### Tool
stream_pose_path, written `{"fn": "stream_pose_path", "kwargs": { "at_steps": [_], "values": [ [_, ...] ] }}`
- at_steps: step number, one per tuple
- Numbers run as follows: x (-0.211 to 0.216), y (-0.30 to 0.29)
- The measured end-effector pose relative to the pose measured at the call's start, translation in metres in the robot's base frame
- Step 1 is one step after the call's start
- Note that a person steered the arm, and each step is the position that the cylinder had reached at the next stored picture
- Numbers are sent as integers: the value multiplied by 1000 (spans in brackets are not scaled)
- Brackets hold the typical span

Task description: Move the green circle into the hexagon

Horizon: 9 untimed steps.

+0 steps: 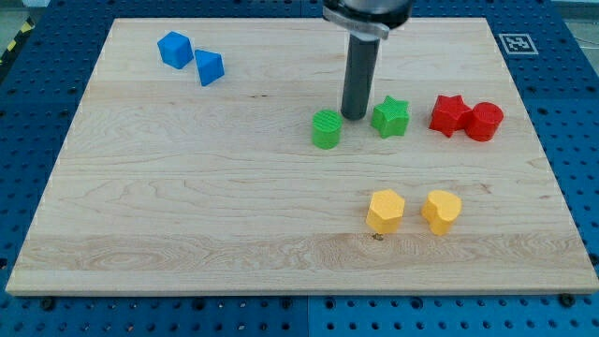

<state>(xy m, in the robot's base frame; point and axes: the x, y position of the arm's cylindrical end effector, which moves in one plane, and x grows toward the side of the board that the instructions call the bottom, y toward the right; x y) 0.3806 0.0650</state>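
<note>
The green circle point(326, 129) stands near the board's middle, a little toward the view's top. My tip point(354, 116) rests on the board just to its upper right, between it and the green star point(390, 117). The tip is close to the circle but I cannot tell if it touches. The yellow hexagon point(385, 211) lies toward the view's bottom, below and to the right of the green circle.
A yellow heart point(442, 211) sits right of the hexagon. A red star point(449, 114) and a red circle point(484, 122) lie at the view's right. Two blue blocks point(174, 49) point(210, 67) lie at the top left. The wooden board point(187, 206) sits on a blue pegboard.
</note>
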Motion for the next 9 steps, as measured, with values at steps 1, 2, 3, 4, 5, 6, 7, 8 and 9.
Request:
{"fn": "stream_pose_path", "kwargs": {
  "at_steps": [1,2,3,4,5,6,7,8,9],
  "values": [
    [-11,30],
    [44,64],
    [91,81],
    [64,78],
    [12,60],
    [-16,28],
    [-14,-12],
    [21,-34],
    [67,-22]
  ]
}}
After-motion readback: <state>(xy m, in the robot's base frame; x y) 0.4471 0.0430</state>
